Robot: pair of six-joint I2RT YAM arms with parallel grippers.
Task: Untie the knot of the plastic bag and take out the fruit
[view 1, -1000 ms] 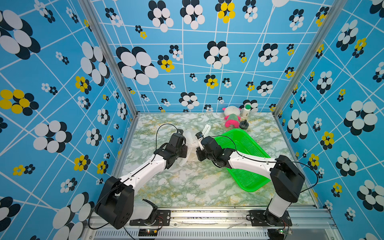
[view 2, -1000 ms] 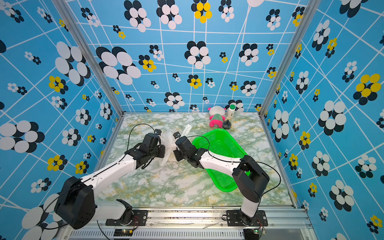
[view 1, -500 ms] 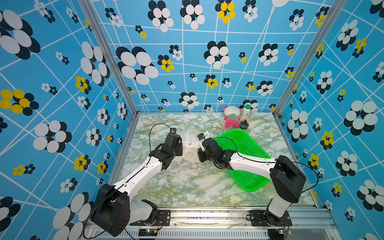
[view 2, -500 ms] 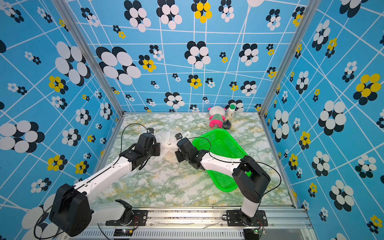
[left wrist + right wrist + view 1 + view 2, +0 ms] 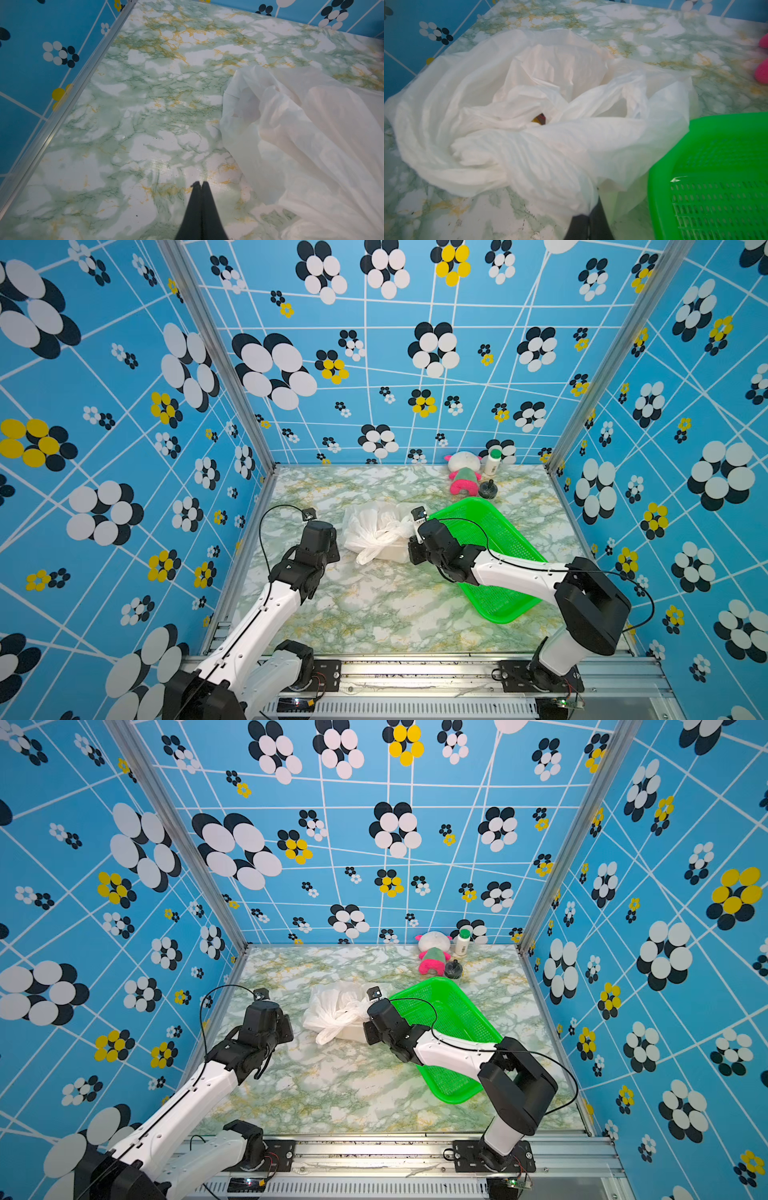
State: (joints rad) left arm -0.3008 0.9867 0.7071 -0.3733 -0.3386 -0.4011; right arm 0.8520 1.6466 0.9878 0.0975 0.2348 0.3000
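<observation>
The left end effector (image 5: pixel 200 184) is pressed together, empty, over the green-marbled counter (image 5: pixel 145 99); the right end effector (image 5: pixel 593 207) pinches the translucent white plastic bag (image 5: pixel 483 87).

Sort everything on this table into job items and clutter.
Job: plastic bag, fruit peeking from its mouth.
Clutter: green basket (perhaps for the fruit), plush toy, white bottle, small black object.

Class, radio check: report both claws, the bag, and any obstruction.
Left claw shut, empty, beside bag. Right claw shut on bag. Fruit inside. Basket beside bag.
</observation>
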